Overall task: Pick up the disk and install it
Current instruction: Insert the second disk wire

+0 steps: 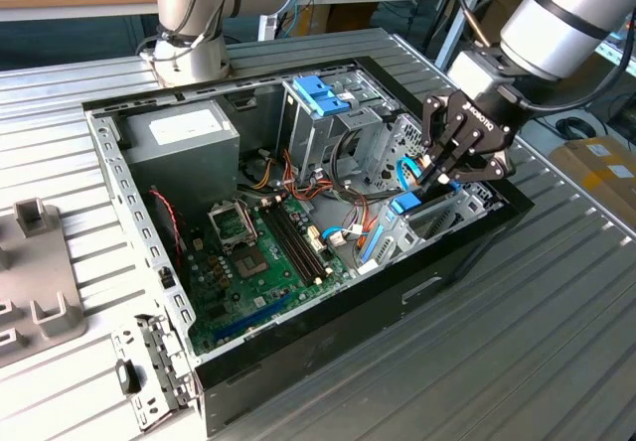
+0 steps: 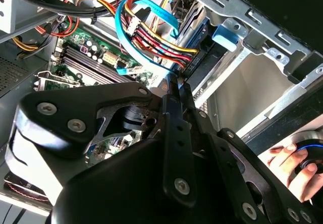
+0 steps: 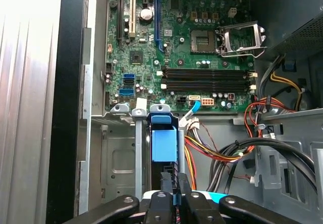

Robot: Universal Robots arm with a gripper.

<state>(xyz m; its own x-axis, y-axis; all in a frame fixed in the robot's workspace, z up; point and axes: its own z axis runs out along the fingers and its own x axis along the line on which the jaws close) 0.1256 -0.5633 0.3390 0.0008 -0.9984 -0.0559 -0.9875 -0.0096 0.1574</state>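
Observation:
The disk stands on edge in a narrow metal bay at the side of the open computer case on the exterior view's right. Its light-blue carrier end sits between two grey rails, and its blue tab pokes out past the bay frame. My gripper hangs straight over that end. The black fingers are pressed together with no gap for the disk between them, and their tips sit right at the disk's exposed end.
Bundled red, yellow and light-blue cables loop close beside the fingers. The green motherboard, the grey power supply and an upright drive cage with a blue handle fill the case. A hand rests on a device outside it.

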